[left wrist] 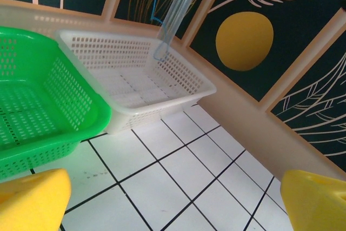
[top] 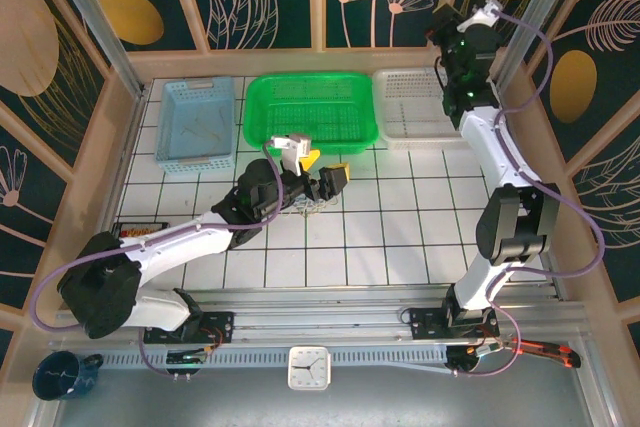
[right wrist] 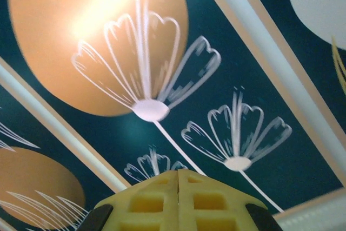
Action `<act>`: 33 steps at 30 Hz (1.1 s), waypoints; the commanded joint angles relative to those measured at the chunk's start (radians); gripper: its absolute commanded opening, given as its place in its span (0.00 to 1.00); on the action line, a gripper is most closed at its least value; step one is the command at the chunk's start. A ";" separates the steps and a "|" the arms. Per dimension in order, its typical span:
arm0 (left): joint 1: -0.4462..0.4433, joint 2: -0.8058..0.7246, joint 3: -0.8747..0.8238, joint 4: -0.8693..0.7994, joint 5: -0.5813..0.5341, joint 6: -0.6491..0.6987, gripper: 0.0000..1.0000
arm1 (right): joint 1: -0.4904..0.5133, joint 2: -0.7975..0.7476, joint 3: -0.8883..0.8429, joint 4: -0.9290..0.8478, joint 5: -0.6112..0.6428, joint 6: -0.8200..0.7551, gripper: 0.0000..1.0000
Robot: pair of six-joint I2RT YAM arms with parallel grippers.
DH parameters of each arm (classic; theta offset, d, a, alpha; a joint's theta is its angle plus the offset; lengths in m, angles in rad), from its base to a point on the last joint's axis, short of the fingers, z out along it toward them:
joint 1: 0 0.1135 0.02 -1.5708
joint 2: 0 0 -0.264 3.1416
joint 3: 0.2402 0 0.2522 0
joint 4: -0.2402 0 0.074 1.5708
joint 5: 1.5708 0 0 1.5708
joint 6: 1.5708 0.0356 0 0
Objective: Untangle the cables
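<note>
Left gripper open above the tangle, right gripper shut and raised.
The cables [top: 308, 206] lay as a small whitish tangle on the tiled table [top: 400, 237] at mid-scene, just under the left gripper [top: 325, 169], whose yellow fingers [left wrist: 32, 198] stood wide apart, holding nothing. Farther back sat the blue basket [top: 195, 122], green basket [top: 310, 112] and white basket [top: 415, 107]. At far right, the right gripper [right wrist: 178, 179] was pressed closed, facing the wall panel [right wrist: 162, 79].

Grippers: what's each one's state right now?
Left gripper: open, holding nothing.
Right gripper: closed; whether it holds anything cannot be told.
</note>
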 commanded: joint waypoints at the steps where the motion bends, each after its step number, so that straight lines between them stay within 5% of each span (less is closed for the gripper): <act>1: -0.002 -0.015 -0.005 0.009 -0.010 -0.002 0.99 | -0.001 0.006 -0.117 0.058 0.042 -0.022 0.00; 7: -0.002 -0.007 0.000 0.007 -0.002 -0.008 0.99 | -0.003 0.062 -0.260 0.078 0.039 -0.003 0.00; 14: -0.001 -0.013 -0.002 -0.002 -0.013 -0.010 0.99 | -0.029 0.149 -0.178 -0.041 0.078 -0.022 0.00; 18: -0.003 -0.017 -0.002 -0.005 -0.016 -0.015 0.99 | -0.064 0.169 -0.101 -0.151 0.096 -0.009 0.50; 21: -0.001 -0.016 -0.002 -0.012 -0.019 -0.020 0.99 | -0.072 0.131 -0.111 -0.151 0.098 -0.005 0.77; 33: 0.000 -0.032 -0.028 -0.029 -0.069 -0.054 0.99 | -0.032 -0.076 -0.289 -0.104 -0.061 0.037 0.74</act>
